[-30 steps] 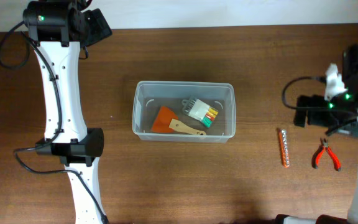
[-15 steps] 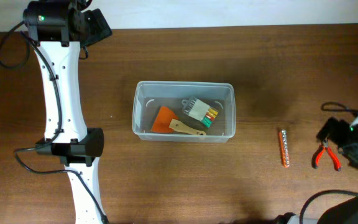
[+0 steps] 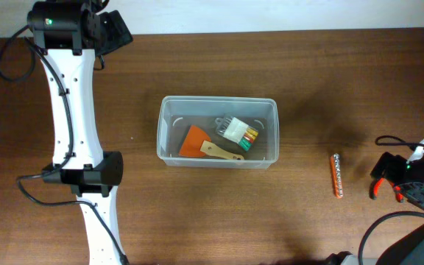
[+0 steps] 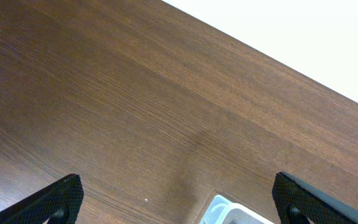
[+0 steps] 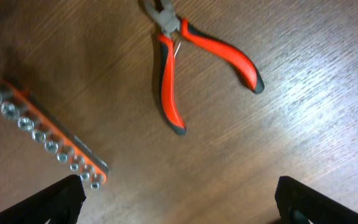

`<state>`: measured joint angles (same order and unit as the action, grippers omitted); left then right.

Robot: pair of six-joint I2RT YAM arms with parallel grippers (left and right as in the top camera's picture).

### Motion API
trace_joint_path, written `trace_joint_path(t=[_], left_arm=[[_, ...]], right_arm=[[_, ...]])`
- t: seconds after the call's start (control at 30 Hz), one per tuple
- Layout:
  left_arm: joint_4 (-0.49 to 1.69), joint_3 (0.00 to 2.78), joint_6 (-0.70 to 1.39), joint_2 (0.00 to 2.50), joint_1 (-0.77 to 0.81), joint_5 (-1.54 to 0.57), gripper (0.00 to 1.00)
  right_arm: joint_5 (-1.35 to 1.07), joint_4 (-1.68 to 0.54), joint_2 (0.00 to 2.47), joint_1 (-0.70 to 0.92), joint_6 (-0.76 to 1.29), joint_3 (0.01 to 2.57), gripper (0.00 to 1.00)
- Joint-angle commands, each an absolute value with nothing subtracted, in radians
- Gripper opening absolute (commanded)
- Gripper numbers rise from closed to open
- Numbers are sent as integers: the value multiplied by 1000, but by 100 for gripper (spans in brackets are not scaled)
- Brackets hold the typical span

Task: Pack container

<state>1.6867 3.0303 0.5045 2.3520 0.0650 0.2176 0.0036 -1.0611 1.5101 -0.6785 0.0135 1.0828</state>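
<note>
My right end effector (image 5: 179, 190) hangs released, jaws spread wide and holding nothing, low over the desk (image 3: 271, 221) at the far 3 o'clock edge of the overhead view. The red-handled pliers (image 5: 168, 74) lie right ahead of it. In the right wrist view they sit at 12 o'clock from the gap, with the nose toward the top of the frame. One handle runs straight down toward 6 o'clock and the other splays out toward 4 o'clock. I judge a close across the straight handle is what the next move calls for.

The orange socket rail (image 5: 42, 134) lies near the pliers at their 8 o'clock, apart from them.

The container (image 3: 218, 99) stands at mid-desk, roughly 10 o'clock from this end effector and well apart, its long axis running 9 to 3. It already holds an orange scraper (image 3: 194, 141) and a white block with coloured tips (image 3: 238, 132), which I cannot identify.

My left end effector (image 4: 178, 194) is also released and empty, far off at the overhead's 11 o'clock corner, so the right arm is plainly nearer both loose tools.

From overhead the right arm covers most of the pliers. The left wrist camera catches only one corner of the container.
</note>
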Motion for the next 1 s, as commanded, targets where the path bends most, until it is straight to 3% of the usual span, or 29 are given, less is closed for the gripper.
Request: trace_joint_path(t=[0.0, 0.4, 0.97], left_arm=[[1687, 3041, 495, 2328, 64, 226, 99], [1687, 3041, 495, 2328, 64, 226, 99], [1687, 3041, 495, 2328, 64, 226, 99]], right_arm=[[-8, -1034, 1557, -681, 64, 1075, 99], [-96, -978, 1792, -681, 33, 1075, 99], [-6, -848, 1802, -680, -101, 1075, 99]])
